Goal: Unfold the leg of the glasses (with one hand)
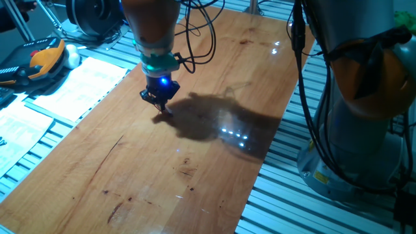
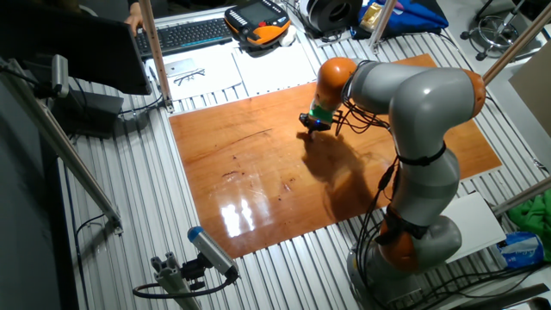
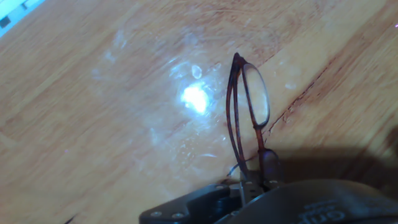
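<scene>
Progress looks partial to me: from the hand view, the glasses [image 3: 249, 118] stand on edge on the wooden table [image 3: 93, 143], one leg lying close along the rims, so I judge it not yet unfolded. My gripper [image 3: 255, 177] pinches their near end. Count: one pair, two legs, one gripper.

No text can be read: faint embossed letters on the dark gripper body [image 3: 311, 211] in the hand view are illegible.
</scene>
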Robot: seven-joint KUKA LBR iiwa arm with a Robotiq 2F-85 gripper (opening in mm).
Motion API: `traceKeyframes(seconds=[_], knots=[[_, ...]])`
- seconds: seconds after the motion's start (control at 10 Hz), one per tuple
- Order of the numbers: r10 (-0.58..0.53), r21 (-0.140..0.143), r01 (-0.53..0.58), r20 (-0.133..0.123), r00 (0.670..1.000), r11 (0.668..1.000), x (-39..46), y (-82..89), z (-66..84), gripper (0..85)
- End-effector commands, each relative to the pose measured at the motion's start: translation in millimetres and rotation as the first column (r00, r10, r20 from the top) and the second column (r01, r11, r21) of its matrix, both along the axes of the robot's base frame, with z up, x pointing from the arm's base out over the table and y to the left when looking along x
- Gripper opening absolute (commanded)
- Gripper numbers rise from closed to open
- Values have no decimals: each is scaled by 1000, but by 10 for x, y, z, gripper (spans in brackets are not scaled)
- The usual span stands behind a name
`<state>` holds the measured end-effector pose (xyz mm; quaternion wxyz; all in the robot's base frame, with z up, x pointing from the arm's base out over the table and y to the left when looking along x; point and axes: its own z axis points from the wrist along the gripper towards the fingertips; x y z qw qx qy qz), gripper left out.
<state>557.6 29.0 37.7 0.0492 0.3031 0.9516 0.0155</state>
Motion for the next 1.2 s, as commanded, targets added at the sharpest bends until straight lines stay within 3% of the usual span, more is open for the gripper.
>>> traceKeyframes(seconds=[0.0,0.3,0.5,1.1], knots=[[10,-3,-10,1,1000,1000,-9,-37,-21,0],[35,12,-36,17,999,999,-41,-197,-123,0],[17,31,-17,16,1000,999,-63,-247,-68,0],[23,24,-24,10,1000,999,-86,-321,5,0]])
